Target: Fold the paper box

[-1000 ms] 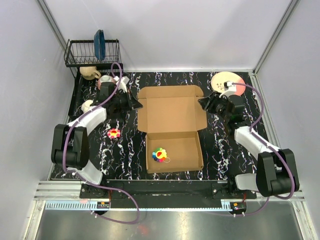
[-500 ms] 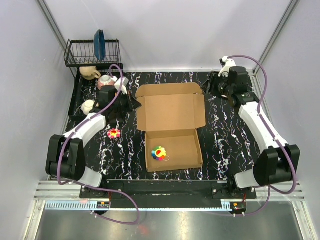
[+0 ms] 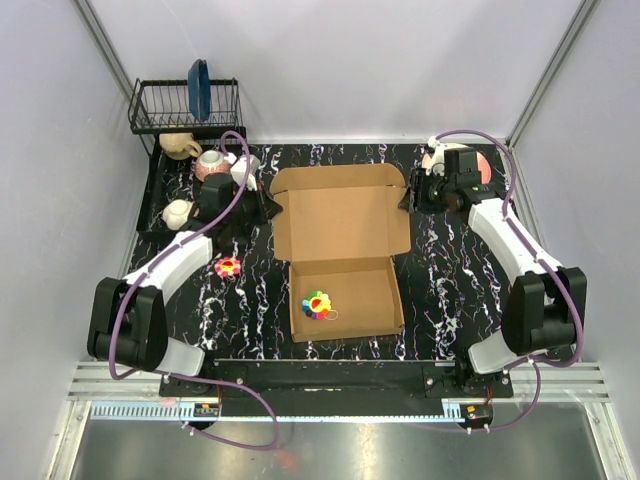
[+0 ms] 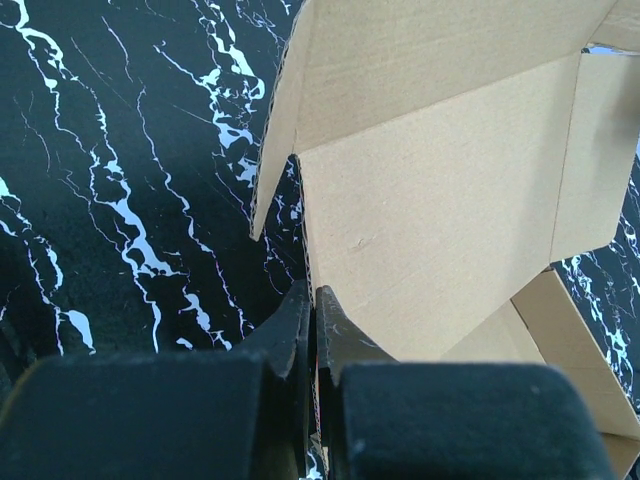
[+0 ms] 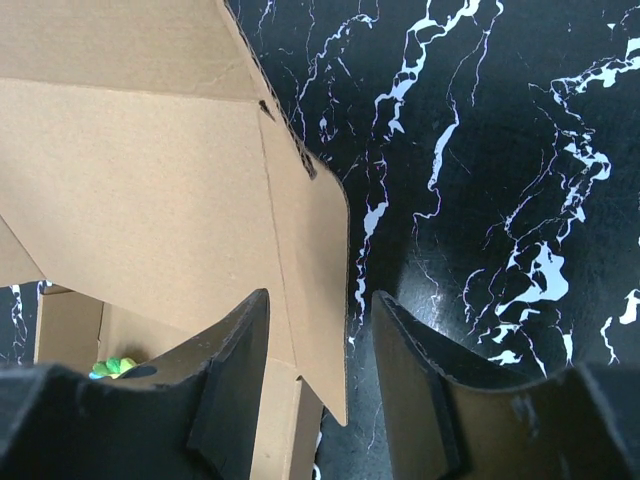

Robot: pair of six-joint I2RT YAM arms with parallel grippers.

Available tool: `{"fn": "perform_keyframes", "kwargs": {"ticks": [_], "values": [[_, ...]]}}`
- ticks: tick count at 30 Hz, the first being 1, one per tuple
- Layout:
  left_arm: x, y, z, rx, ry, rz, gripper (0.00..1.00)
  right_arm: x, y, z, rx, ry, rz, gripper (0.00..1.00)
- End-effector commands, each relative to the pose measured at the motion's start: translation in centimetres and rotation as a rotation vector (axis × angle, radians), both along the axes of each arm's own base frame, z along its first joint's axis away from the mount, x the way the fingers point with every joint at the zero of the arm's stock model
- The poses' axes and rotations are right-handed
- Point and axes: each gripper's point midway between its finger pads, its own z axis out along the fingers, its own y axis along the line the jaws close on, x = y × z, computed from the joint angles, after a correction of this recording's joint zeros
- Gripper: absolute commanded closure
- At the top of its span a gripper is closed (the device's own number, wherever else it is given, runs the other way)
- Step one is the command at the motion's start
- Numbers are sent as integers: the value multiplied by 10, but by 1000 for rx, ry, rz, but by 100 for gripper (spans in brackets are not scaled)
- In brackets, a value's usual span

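Left hand [image 3: 262, 208] is clenched tight on the left edge of the paper box [image 3: 342, 235] lid. The box sits mid-tabletop [image 3: 450, 300], lid lying open toward the back, colorful toy [image 3: 318, 306] in its tray. Right hand [image 3: 411, 197] is spread, fingers straddling the lid's right flap.

I work in a robotics lab test cell, not a home. Plain pale panel walls [image 3: 350, 70] box the table [image 3: 440, 290] in on the left, far and right sides. My left arm [image 3: 170, 265] and right arm [image 3: 510, 235] are bolted to an aluminium rail [image 3: 330, 385] along the near edge, with purple cables [image 3: 130, 290] looping off them. A black marble-patterned sheet covers the table. The things on it are a staged mix: a paper box [image 3: 345, 225], a wire dish rack [image 3: 160, 105] far left, a toy flower [image 3: 228, 267].
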Motion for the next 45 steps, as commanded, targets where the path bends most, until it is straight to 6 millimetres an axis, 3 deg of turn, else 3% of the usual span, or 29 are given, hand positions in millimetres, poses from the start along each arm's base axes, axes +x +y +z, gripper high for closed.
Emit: {"fn": "perform_keyframes", "kwargs": {"ticks": [1, 9, 14, 24, 27, 29, 36, 40, 42, 43, 44, 45], "values": [[6, 2, 23, 38, -127, 10, 100, 16, 5, 11, -5, -54, 18, 49], [2, -3, 22, 59, -136, -10, 100, 30, 8, 4, 1, -45, 13, 54], [2, -5, 22, 75, -143, -12, 100, 34, 8, 9, 12, -80, -5, 62], [3, -6, 21, 82, -147, -11, 100, 36, 9, 23, 32, -147, -10, 66], [3, -5, 21, 84, -148, -9, 100, 35, 12, 25, 51, -146, 1, 77], [3, -5, 21, 84, -148, -9, 100, 34, 14, 25, 65, -143, 10, 85], [3, -10, 25, 80, -164, -4, 100, 18, 19, 32, 98, -172, 9, 99], [-2, -10, 25, 70, -203, 27, 100, 7, 18, 39, 90, -235, -35, 100], [-3, -11, 39, 46, -268, 60, 100, -1, 14, 44, 84, -290, -89, 100], [-8, -10, 30, 39, -263, 73, 100, -4, 15, 47, 107, -306, -113, 100], [-9, -11, 48, 8, -339, 88, 100, -5, 9, 49, 103, -331, -158, 100], [-12, -12, 52, 2, -368, 113, 100, -11, 9, 50, 115, -356, -178, 100]]}}
